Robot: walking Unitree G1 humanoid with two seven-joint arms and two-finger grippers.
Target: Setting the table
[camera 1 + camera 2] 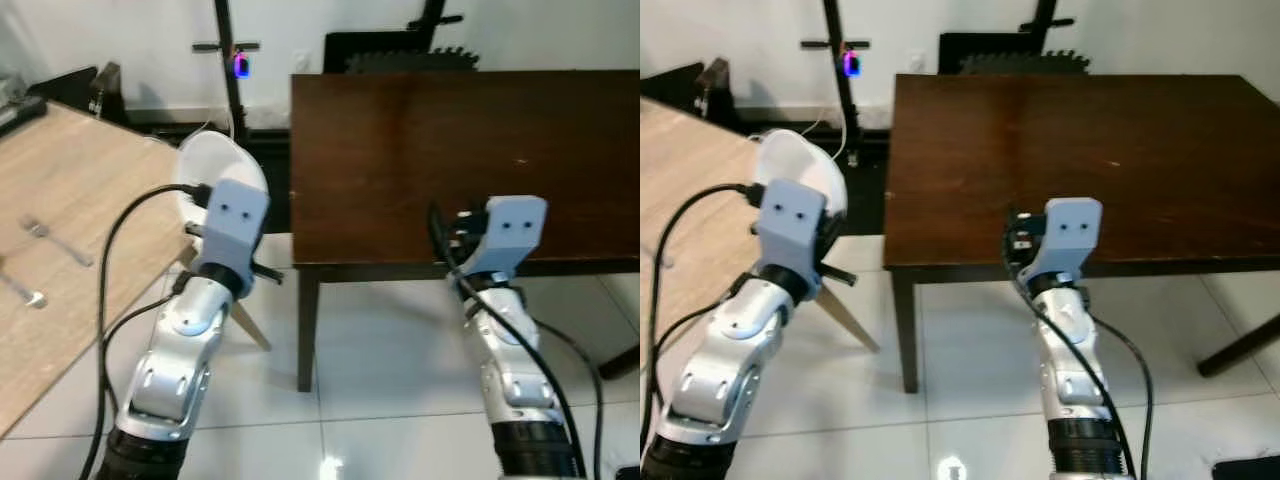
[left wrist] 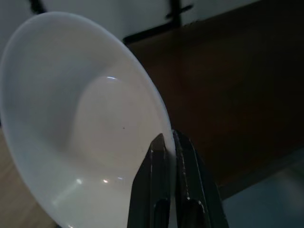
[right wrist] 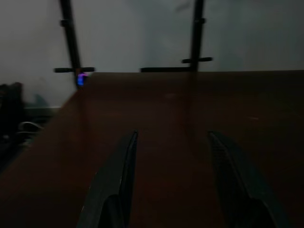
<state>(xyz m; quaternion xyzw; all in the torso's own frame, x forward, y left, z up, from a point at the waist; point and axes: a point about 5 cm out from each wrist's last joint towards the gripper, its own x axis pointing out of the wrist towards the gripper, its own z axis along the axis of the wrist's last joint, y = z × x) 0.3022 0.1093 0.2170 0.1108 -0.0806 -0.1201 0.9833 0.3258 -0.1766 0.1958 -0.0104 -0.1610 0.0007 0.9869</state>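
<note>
Left wrist view: left gripper [image 2: 170,142] apparently pinches white bowl [image 2: 85,118] rim.

**A:** So where's everything sitting right now?

**B:** Two benches. The dark bench [image 1: 460,160] is straight ahead and to the right; the light bench [image 1: 70,230] runs off to the left, with a gap of floor [image 1: 380,370] between them.

**A:** And the bowl?

**B:** The bowl [image 1: 222,175] hangs over that gap, tilted on edge, its rim pinched in the left gripper [image 2: 169,142], just left of the dark bench's near corner.

**A:** The other arm?

**B:** The right gripper [image 3: 171,156] is at the dark bench's front edge, fingers [image 3: 118,175] spread over the top. A fork and a spoon [image 1: 55,240] lie on the light bench, with stands [image 1: 228,60] against the back wall.
</note>
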